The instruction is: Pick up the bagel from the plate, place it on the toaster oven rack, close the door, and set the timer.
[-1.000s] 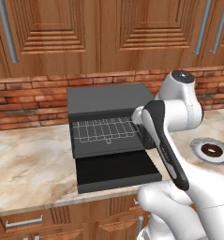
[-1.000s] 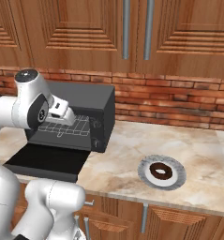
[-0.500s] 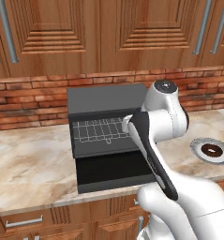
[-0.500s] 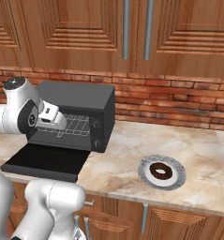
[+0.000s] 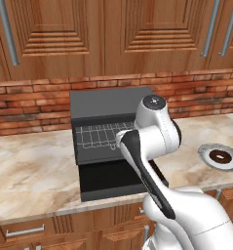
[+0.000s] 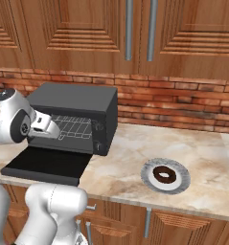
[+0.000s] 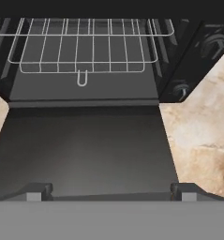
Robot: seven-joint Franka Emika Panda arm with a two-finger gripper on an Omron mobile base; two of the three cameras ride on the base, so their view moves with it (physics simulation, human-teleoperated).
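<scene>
The claw [image 7: 111,191] is hanging wide apart, holding nothing. The bagel [image 6: 164,175], far off to its right, is probably light and soft; pinching across its ring looks best.

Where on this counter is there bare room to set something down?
Bare marble lies between the toaster oven and the plate, and left of the oven. The rack is bare too. The open door takes the counter's front; the bagel fills the plate's middle.

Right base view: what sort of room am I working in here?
A kitchen, rendered: a marble counter under wooden cabinets, brick wall behind, a black toaster oven with door open, a bagel plated beside it.
</scene>
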